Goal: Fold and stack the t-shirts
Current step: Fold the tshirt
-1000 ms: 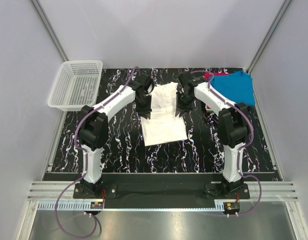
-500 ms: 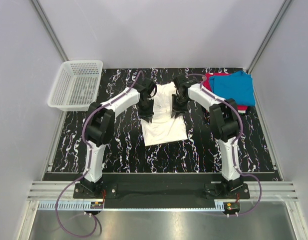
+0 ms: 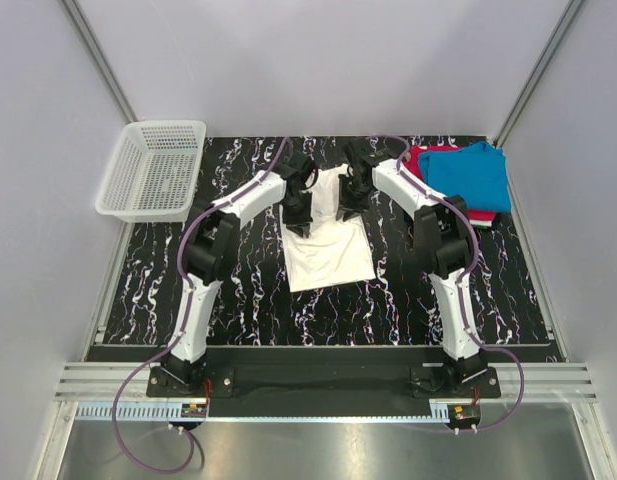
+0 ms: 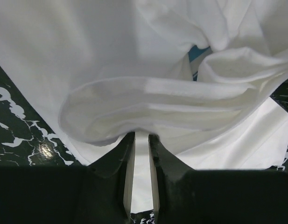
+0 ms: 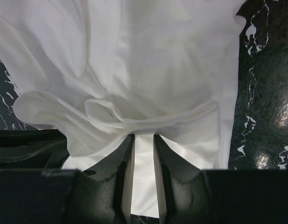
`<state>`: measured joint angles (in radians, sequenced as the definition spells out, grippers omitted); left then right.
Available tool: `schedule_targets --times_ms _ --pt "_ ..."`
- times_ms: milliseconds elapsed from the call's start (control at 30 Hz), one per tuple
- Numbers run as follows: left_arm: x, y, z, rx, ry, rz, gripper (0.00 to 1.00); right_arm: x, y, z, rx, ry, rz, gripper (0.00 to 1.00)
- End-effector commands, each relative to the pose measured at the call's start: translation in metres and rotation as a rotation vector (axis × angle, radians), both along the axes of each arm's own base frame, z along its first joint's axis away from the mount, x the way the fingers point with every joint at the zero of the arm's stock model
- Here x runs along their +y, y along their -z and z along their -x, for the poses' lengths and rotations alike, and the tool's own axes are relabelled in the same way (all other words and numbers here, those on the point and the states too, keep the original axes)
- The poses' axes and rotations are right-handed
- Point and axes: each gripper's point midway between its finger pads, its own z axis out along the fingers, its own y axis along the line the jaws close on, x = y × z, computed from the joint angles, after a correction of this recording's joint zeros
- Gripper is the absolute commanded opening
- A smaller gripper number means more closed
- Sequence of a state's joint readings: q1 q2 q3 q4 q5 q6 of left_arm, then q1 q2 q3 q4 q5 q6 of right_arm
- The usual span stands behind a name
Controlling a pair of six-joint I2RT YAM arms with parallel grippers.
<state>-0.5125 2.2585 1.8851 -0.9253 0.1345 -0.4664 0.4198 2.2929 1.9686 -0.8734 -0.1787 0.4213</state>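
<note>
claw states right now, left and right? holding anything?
Left claw: closed, pinching a fold of the white t-shirt.
Right claw: closed, pinching a fold of the same white t-shirt.

Your white tee (image 3: 330,255) lies in the centre of the scene. Its near half is spread flat, the near edge slanting toward the left. The far half is raised and bunched into soft rolled folds, its left side pinched in the left gripper (image 4: 141,136) and its right side in the right gripper (image 5: 143,136). A sliver of blue print (image 4: 196,52) shows between the folds. At far right you have the blue tee (image 3: 473,178), folded, lying on the red tee (image 3: 419,156), which shows only as a strip along its left and near edges.
</note>
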Motion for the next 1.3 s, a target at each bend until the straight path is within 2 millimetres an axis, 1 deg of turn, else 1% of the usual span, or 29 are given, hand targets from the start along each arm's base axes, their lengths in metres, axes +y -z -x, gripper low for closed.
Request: schedule_targets --times_ms 0,200,467,700,800,867,900,933,1067,1133,1167,1200,1233,1267 --pt "0.011 -0.010 -0.026 -0.065 -0.030 -0.009 0.22 0.001 -0.001 -0.012 -0.017 -0.016 0.002 0.29" --pt "0.025 -0.005 -0.031 -0.063 -0.057 -0.039 0.22 -0.008 0.005 -0.014 -0.013 -0.020 0.030 0.29" --pt "0.029 0.001 -0.026 -0.046 -0.066 -0.054 0.22 -0.029 0.017 -0.013 -0.002 -0.004 0.098 0.28" --pt "0.033 0.008 -0.020 -0.025 -0.072 -0.067 0.22 -0.045 0.033 -0.011 0.013 0.011 0.169 0.28" --pt "0.037 0.011 -0.018 -0.021 -0.079 -0.087 0.22 -0.052 0.036 -0.016 0.002 0.024 0.199 0.29" --pt "0.043 0.014 -0.016 -0.022 -0.088 -0.116 0.22 -0.054 0.038 -0.018 -0.002 0.028 0.204 0.29" --pt "0.046 0.015 -0.016 -0.024 -0.092 -0.125 0.22 -0.053 0.039 -0.021 -0.006 0.031 0.204 0.29" --pt "0.048 0.016 -0.015 -0.021 -0.091 -0.134 0.22 -0.057 0.039 -0.024 -0.017 0.042 0.224 0.30" --pt "0.058 0.020 -0.014 -0.016 -0.111 -0.172 0.23 -0.060 0.032 -0.036 -0.048 0.059 0.232 0.32" --pt "0.061 0.019 -0.015 -0.014 -0.122 -0.172 0.23 -0.060 0.021 -0.044 -0.076 0.066 0.224 0.33" --pt "0.061 0.018 -0.015 -0.016 -0.121 -0.173 0.23 -0.063 0.017 -0.047 -0.085 0.070 0.237 0.33" --pt "0.062 0.017 -0.016 -0.018 -0.124 -0.172 0.23 -0.063 0.008 -0.052 -0.111 0.073 0.240 0.34" --pt "0.062 0.013 -0.017 -0.026 -0.119 -0.169 0.23 -0.064 0.003 -0.054 -0.123 0.074 0.245 0.34" --pt "0.063 0.011 -0.019 -0.030 -0.122 -0.167 0.23 -0.068 -0.009 -0.059 -0.147 0.083 0.251 0.34"
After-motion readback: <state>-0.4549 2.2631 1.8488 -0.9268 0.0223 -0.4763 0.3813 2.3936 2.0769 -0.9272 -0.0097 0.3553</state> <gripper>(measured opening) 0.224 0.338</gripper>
